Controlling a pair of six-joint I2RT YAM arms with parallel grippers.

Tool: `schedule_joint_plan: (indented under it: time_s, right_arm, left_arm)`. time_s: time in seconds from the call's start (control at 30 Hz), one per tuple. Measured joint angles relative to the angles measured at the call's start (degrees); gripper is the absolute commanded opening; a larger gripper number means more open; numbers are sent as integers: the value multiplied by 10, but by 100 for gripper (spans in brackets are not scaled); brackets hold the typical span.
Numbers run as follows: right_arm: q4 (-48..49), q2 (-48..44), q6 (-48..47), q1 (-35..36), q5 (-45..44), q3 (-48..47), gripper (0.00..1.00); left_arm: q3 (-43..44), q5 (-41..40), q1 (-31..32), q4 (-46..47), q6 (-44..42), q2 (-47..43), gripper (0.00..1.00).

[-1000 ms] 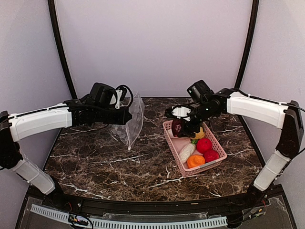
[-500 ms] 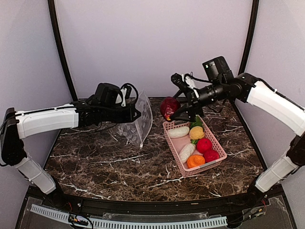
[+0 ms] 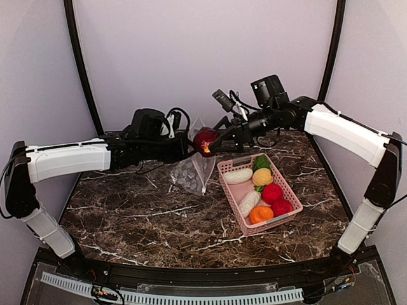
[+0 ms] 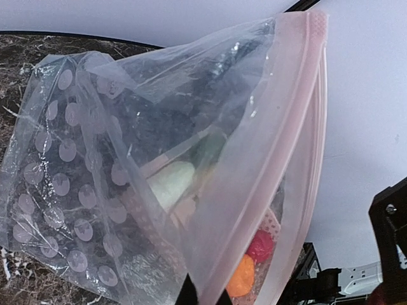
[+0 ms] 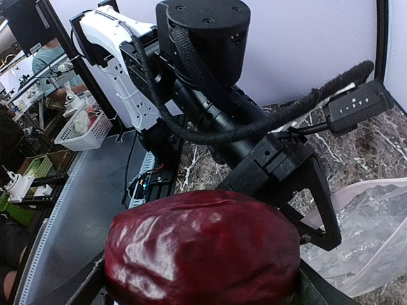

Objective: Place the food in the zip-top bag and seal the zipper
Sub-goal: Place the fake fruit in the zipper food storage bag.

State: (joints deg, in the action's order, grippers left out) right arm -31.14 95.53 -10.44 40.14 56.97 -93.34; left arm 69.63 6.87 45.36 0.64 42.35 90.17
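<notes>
Right hand (image 3: 207, 141) around dark purple piece (image 5: 202, 248), beside zip-top bag (image 3: 193, 173) mouth

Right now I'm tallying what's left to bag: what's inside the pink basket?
The pink basket holds two white radishes, a green leafy piece, a yellow-peach ball, two red balls and an orange. Anything beneath them is covered.
</notes>
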Motion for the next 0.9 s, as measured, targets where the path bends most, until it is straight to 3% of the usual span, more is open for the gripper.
schedule_joint_plan:
  time_s: [0.4,0.9]
  right_arm:
    - [16,45,40,0,-6,0,64]
    - [7,41,3,0,-175,14,65]
  left_arm:
    - [-37,43,5,54,29,-26,1]
    - [-67,45,5,70,44,-31,1]
